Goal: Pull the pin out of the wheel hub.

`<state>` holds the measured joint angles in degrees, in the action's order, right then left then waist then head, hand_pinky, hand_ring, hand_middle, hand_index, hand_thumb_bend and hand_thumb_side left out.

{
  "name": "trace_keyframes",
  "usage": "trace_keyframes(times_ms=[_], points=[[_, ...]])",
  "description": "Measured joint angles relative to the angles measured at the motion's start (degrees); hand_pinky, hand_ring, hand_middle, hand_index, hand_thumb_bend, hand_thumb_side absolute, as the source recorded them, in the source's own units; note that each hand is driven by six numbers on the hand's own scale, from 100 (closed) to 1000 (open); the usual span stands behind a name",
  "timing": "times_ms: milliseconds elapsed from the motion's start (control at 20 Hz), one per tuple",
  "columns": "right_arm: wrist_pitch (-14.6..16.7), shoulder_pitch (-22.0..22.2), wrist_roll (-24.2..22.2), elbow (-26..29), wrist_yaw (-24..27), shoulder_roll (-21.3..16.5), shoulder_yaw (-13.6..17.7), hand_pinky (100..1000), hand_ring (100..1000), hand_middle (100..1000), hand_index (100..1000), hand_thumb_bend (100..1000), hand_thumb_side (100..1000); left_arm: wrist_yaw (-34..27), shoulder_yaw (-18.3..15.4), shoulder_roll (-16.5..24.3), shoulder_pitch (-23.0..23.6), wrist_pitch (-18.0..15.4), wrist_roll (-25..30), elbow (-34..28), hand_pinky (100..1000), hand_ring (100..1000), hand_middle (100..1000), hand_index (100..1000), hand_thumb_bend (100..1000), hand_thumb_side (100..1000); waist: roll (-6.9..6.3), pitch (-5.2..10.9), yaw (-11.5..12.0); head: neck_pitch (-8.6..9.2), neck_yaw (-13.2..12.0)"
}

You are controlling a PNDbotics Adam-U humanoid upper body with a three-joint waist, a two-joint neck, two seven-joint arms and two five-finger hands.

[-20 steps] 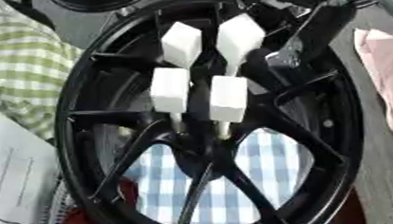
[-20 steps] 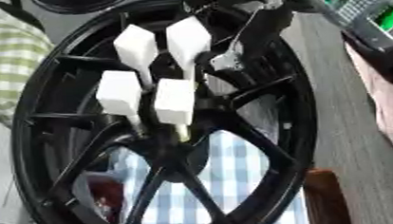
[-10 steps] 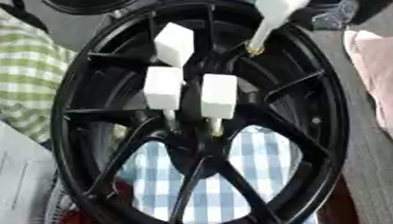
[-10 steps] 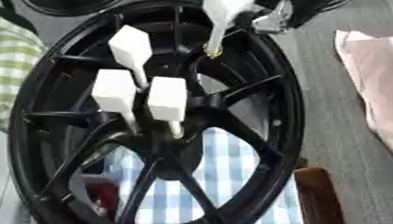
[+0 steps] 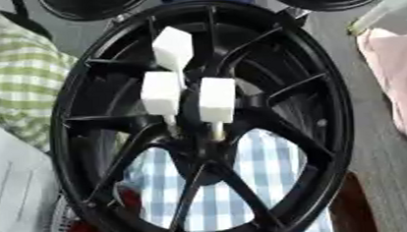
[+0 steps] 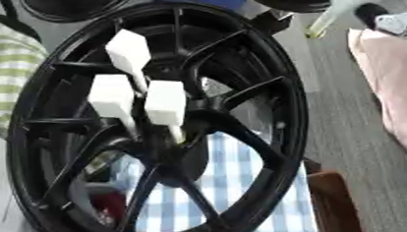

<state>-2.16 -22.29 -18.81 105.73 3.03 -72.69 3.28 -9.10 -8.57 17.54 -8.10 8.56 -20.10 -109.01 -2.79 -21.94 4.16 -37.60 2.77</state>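
Pin [image 6: 346,2] out of wheel hub [image 5: 210,147], your right hand [image 6: 390,20] pinching it over grey carpet [image 6: 350,131]; three pins [image 5: 216,100] remain.

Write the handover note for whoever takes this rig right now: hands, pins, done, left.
Left hand: not in view.
Right hand: at the upper right edge of the right eye view, beside the pulled pin. The frame edge cuts off its grip.
Pulled pin: in the air, clear of the hub, tip pointing down and left, above the grey surface next to a pink cloth.
Hub: lying over a blue checked cloth, with three pins standing near its centre.
Done: one pin is out.
Left: put it down; pull the other three if they are wanted out as well.
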Motion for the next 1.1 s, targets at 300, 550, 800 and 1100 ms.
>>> trace_keyframes(times_ms=[300,550,800,1100], points=[[-1.9,13.2,9.0,-3.0,-5.3,4.0,8.1,854,721,626,622,100,262,0.0,-0.7,-0.5,0.2,-0.1,-0.8,0.0,920,602,629,725,317,726,-1.04,0.1,-1.0,-0.02,-1.7],[-5.0,19.4,13.8,-5.6,-8.9,9.5,11.5,905,845,889,819,132,342,0.0,-0.8,-0.5,0.4,0.1,-1.4,0.0,920,602,629,724,320,724,-1.67,0.56,-1.9,-0.09,-2.7],[-6.9,21.8,14.6,-7.1,-12.2,11.9,13.1,928,911,966,872,100,602,-0.1,-0.8,-0.5,0.3,0.3,-1.7,0.0,920,602,630,725,319,724,-1.67,1.01,-2.4,-0.13,-3.2],[-9.0,22.3,16.2,-7.3,-13.4,12.9,14.2,910,885,948,860,100,608,0.0,-0.8,-0.6,0.3,0.4,-1.8,0.0,921,601,630,724,320,723,-1.67,1.33,-2.4,-0.13,-3.4]])
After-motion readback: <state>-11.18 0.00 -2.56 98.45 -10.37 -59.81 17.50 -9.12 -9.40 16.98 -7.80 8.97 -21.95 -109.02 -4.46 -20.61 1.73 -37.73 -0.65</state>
